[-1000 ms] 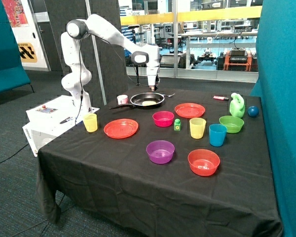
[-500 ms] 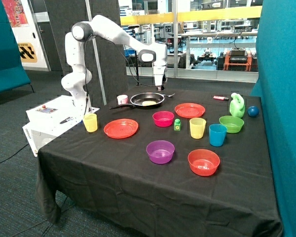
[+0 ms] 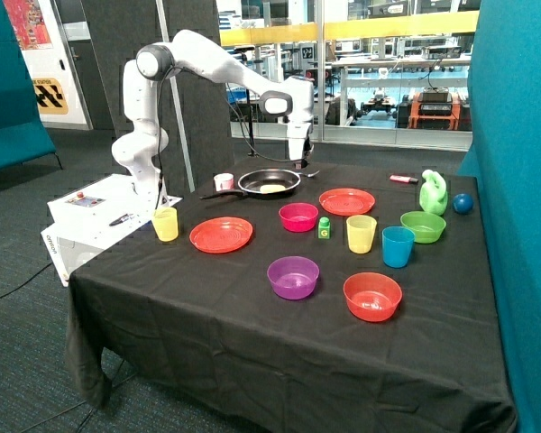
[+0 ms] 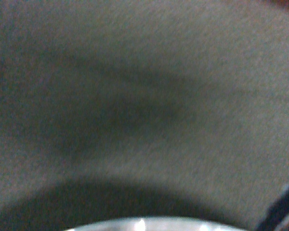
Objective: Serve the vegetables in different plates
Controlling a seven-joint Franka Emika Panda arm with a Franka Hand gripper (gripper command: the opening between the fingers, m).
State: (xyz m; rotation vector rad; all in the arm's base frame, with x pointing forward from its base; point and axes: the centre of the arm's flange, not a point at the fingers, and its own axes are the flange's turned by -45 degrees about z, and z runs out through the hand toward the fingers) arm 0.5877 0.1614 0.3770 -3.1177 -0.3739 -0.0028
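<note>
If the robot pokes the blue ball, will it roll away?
Probably yes. The blue ball looks round and smooth, so a poke would likely send it rolling. It sits near the table's edge, so it might fall off. The claw hangs far off, above the frying pan.

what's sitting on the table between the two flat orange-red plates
In the outside view, a pink bowl sits between the near plate and the far plate. The green block stands just beside the bowl.
</note>
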